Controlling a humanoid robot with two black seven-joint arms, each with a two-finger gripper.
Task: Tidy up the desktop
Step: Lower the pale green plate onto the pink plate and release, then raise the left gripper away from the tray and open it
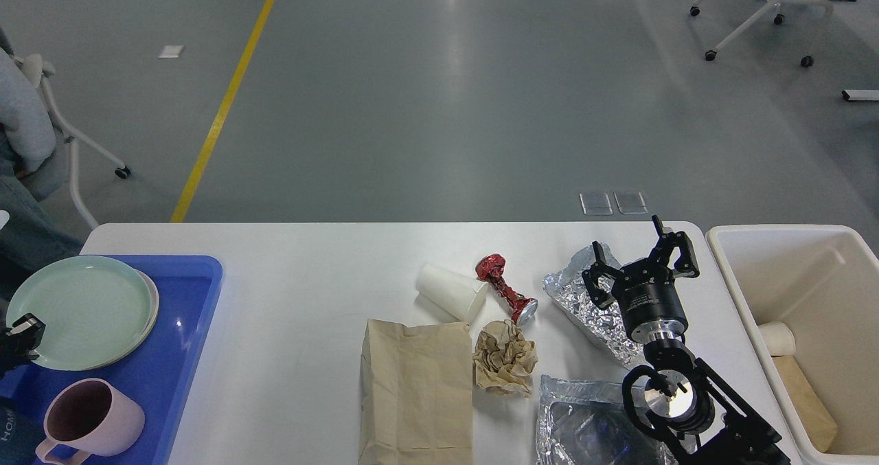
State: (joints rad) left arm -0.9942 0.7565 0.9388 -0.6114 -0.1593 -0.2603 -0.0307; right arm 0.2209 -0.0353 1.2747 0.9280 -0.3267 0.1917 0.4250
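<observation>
White and wide, the worktop (295, 300) fills the lower part of the view and has rubbish lying on its right half. A white paper cup (451, 292) lies on its side. Touching its open end is a squashed red can (506, 288). Just below them are a flat brown paper bag (417, 393) and a ball of scrunched brown paper (505, 356). To the right lies a piece of crinkly silver foil (587, 301), and near the bottom edge is a shiny silver pouch (584, 424).

On the far right stands a cream bin (728, 279). It already has a cup and something brown inside. On the far left a blue tray (185, 355) holds a green plate (79, 310) and a pink mug (93, 420).

It looks like the step in hand is handling the green plate at the blue tray with the left gripper. The right gripper (635, 255) hangs over the foil with its fingers spread wide apart. It holds nothing. Whether it touches the foil is hard to tell. The next move probably calls for going down onto the foil, squeezing gently so the thin sheet does not slip, then carrying it across to the bin.

Only a small dark bit of the left gripper (20, 338) shows at the left edge by the plate. Whether its fingers are apart or together cannot be told.
</observation>
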